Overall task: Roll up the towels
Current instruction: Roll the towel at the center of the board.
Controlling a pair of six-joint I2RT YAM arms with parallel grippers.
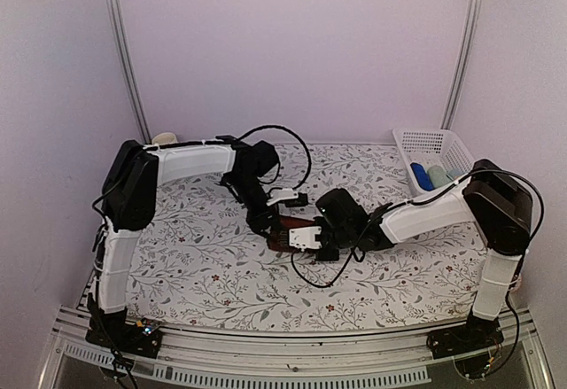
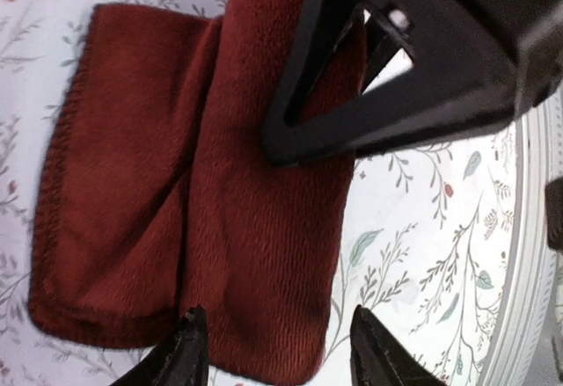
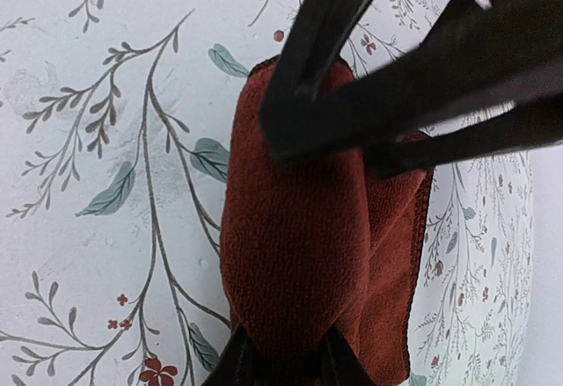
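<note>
Bolted at the near edge of the table, both arms reach inward and meet mid-table over the maroon towel. A white basket stands at the far right corner.

Left wrist view: the left gripper has its fingers apart, straddling the near end of the towel's thicker fold.

Right wrist view: the right gripper has its fingers clamped on the end of that fold, and the rest of the towel lies on the table.
</note>
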